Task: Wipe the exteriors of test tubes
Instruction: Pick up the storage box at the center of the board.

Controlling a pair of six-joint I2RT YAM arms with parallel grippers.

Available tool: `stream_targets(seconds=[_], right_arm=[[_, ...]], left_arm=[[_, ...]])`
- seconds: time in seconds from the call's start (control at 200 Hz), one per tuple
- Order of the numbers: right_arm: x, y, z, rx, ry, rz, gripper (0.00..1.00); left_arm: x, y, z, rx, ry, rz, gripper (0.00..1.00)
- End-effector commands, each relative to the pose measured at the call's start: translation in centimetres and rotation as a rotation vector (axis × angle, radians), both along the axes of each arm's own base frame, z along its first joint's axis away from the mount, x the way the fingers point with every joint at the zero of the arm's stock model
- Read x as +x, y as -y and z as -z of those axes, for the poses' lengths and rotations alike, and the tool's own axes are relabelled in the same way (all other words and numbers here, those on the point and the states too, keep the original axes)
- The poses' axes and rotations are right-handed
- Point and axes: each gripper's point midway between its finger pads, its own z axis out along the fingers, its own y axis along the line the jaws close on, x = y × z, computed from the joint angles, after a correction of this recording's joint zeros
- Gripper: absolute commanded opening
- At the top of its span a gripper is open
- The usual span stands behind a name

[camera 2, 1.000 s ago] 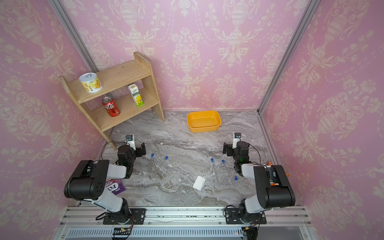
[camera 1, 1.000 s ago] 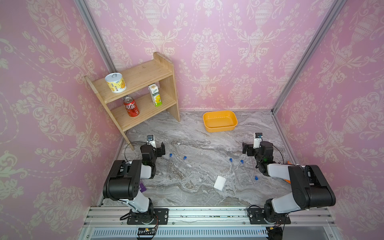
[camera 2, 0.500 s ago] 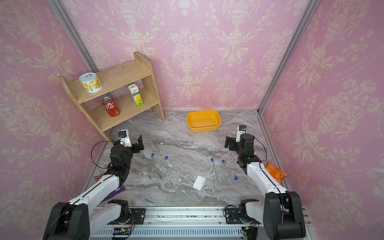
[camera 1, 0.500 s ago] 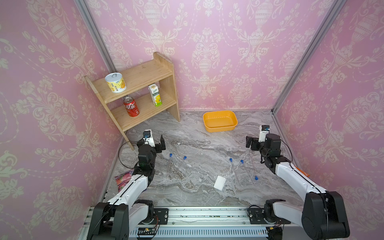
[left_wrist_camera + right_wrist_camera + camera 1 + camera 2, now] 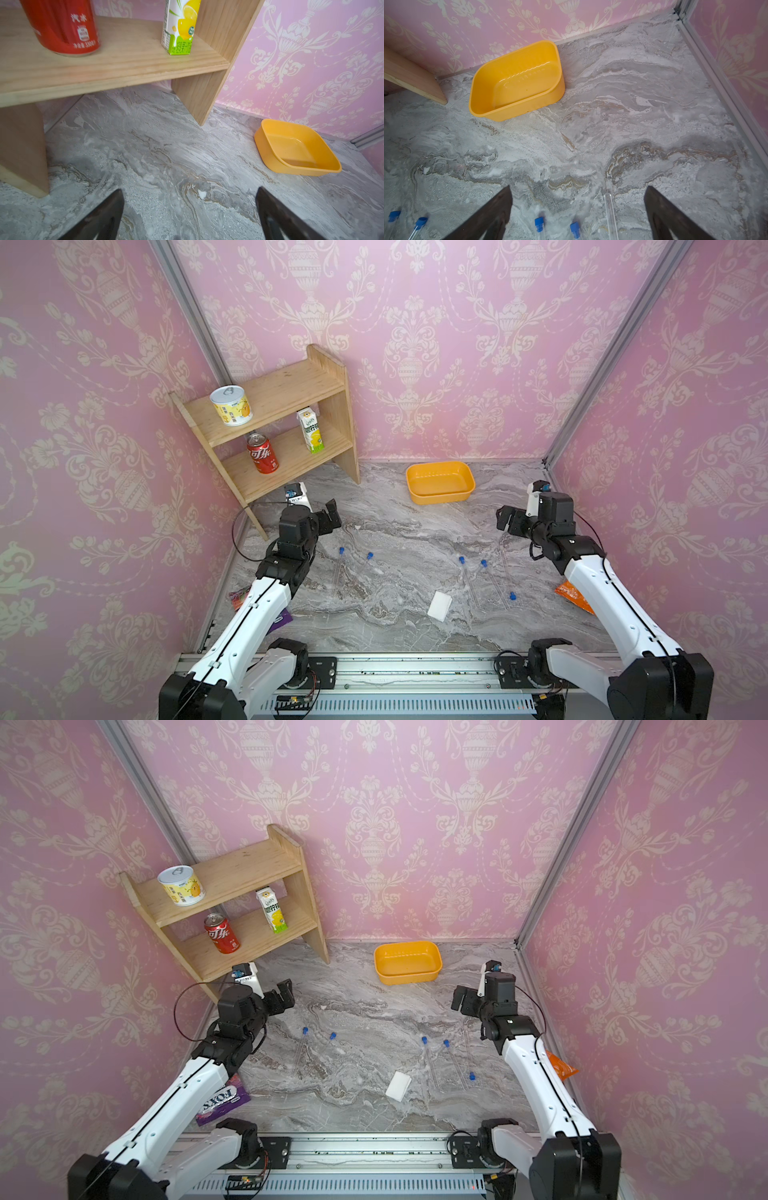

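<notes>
The left claw [image 5: 330, 518] and right claw [image 5: 507, 522] are wide open, empty. Thin clear blue-capped test tubes [image 5: 468, 583] lie on the grey stone counter [image 5: 395, 539], pointing 12-to-6; three sit at the right claw's 6 o'clock.

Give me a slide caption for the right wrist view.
Open right gripper near blue-capped test tubes on marble, yellow tub beyond.

Both arms unfold from a hunched fold at the front edge of the desk [image 5: 415, 531] and now reach forward with the grippers raised. The left gripper [image 5: 330, 516] and right gripper [image 5: 508, 521] sit slightly nearer the back edge. A purple packet [image 5: 224, 1097] and an orange packet [image 5: 561, 1067], earlier mostly covered, are exposed.
</notes>
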Motion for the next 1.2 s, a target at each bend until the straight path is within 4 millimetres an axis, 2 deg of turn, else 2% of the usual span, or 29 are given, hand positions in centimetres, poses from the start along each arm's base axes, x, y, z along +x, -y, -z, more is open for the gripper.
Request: stream_targets(seconds=[0.0, 0.14, 0.17, 0.185, 0.22, 0.42, 0.7, 0.866, 1.051, 1.196], right_arm=[[0.6, -1.4, 0.1, 0.065, -0.078, -0.045, 1.0], [3.8, -1.9, -0.2, 0.074, -0.12, -0.071, 0.96], [4.3, -1.9, 0.5, 0.079, -0.142, -0.068, 0.94], [5.2, -2.0, -0.5, 0.081, -0.119, -0.069, 0.94], [6.0, -2.1, -0.5, 0.086, -0.124, -0.068, 0.93], [10.7, -3.2, 3.0, 0.221, -0.239, -0.009, 0.82], [15.5, -6.4, 6.6, 0.424, -0.302, 0.179, 0.74], [17.6, -8.0, 8.4, 0.49, -0.331, 0.259, 0.74], [18.3, -8.9, 10.3, 0.516, -0.382, 0.339, 0.72], [18.9, -9.6, 10.9, 0.507, -0.402, 0.359, 0.7]], left_arm=[[-0.5, 3.1, 1.0, -0.129, -0.138, 0.119, 0.99], [-1.8, 6.2, 0.6, -0.229, -0.187, 0.267, 0.99], [-2.2, 6.4, 0.7, -0.238, -0.195, 0.279, 0.99], [-2.4, 6.5, 0.8, -0.241, -0.199, 0.282, 0.99], [-2.8, 6.7, 1.0, -0.244, -0.21, 0.29, 0.99], [-3.2, 7.1, 2.8, -0.273, -0.235, 0.302, 0.99], [-3.3, 7.3, 3.3, -0.284, -0.243, 0.309, 0.99], [-3.8, 7.2, 3.9, -0.286, -0.263, 0.304, 0.99], [-4.6, 7.3, 3.5, -0.294, -0.251, 0.313, 0.99], [-4.8, 7.0, 3.4, -0.274, -0.244, 0.31, 0.99]])
